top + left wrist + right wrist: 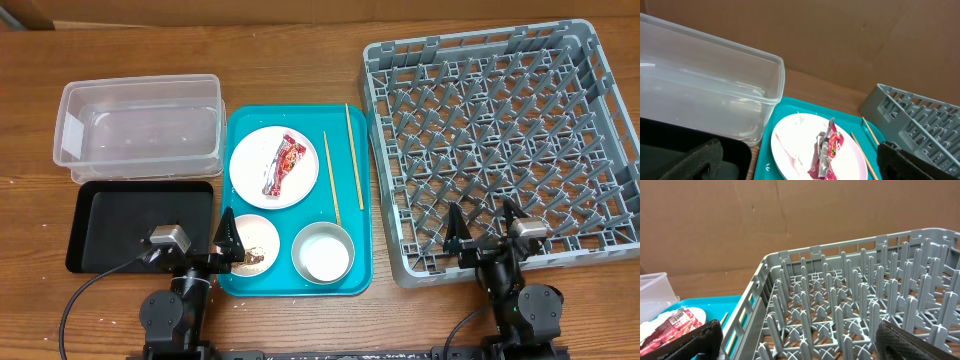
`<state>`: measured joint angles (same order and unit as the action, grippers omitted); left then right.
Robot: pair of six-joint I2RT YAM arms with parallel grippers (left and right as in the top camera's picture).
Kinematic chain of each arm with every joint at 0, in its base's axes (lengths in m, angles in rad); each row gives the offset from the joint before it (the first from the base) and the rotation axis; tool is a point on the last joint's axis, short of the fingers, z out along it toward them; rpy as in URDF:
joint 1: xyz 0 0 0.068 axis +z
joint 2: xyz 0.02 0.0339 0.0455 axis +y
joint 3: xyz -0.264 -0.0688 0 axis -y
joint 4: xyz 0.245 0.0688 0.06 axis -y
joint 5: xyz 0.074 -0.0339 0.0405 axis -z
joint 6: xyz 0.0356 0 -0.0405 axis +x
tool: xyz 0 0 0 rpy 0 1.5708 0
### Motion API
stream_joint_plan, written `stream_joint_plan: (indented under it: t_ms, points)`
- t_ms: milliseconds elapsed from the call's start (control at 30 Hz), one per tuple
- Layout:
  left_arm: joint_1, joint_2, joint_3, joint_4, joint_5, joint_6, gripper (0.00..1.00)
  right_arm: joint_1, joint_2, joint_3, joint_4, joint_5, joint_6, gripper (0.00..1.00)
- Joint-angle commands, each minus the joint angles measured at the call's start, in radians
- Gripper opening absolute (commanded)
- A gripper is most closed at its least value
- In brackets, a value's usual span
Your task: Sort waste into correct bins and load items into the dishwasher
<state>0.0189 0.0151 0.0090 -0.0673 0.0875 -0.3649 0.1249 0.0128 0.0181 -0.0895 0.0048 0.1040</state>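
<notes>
Nothing is held yet. The left gripper point(200, 248) hangs with its fingers spread wide at the near-left corner of the teal tray point(300, 285), beside the black tray point(110, 225). The right gripper point(484, 226) is likewise spread and empty above the near edge of the dish rack point(500, 130). The task's things sit on the teal tray: the red wrapper point(283, 165) lies on the large white plate point(250, 165), and the small plate point(262, 235) with brown food scraps point(254, 260) is right beside one left finger. The bowl point(323, 252) is next to that plate, and the two chopsticks point(332, 178) lie along the right side, near the rack. Judging from this layout, the likeliest trouble is the wrapper: it is thin and lies flat on a smooth plate, so a pinch may skid off it or push the plate instead. The left finger nearest the small plate could clip its rim on the way forward and scatter the scraps over the tray. The clear tub point(140, 130) and the black tray lie edge to edge, so a mistimed release would drop waste in the wrong bin. The chopsticks are slim and flat on the tray, so they may roll away from a grasp or slip between the rack's pegs. Both arms reaching over the tray together could also collide.
</notes>
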Motion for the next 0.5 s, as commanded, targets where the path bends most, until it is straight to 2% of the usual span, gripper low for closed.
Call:
stream_joint_plan:
  t_ms: [0, 267, 333, 400, 467]
  points:
    - [-0.006, -0.009, -0.004, -0.002, 0.007, -0.002, 1.0, -0.002, -0.01, -0.01, 0.006, 0.0, 0.0, 1.0]
    - [-0.006, -0.009, -0.004, -0.002, 0.007, -0.002, 1.0, -0.002, -0.01, -0.01, 0.035, -0.054, 0.001, 1.0]
    - [-0.006, -0.009, -0.004, -0.002, 0.001, 0.005, 1.0, -0.002, -0.01, -0.01, 0.033, -0.128, 0.002, 1.0]
    - [-0.006, -0.009, -0.004, -0.003, -0.01, 0.008, 1.0, -0.002, -0.01, -0.01, 0.034, -0.294, 0.001, 1.0]
    - [-0.007, -0.009, -0.004, -0.002, 0.03, -0.039, 1.0, -0.002, -0.01, -0.01, 0.05, -0.403, 0.002, 1.0]
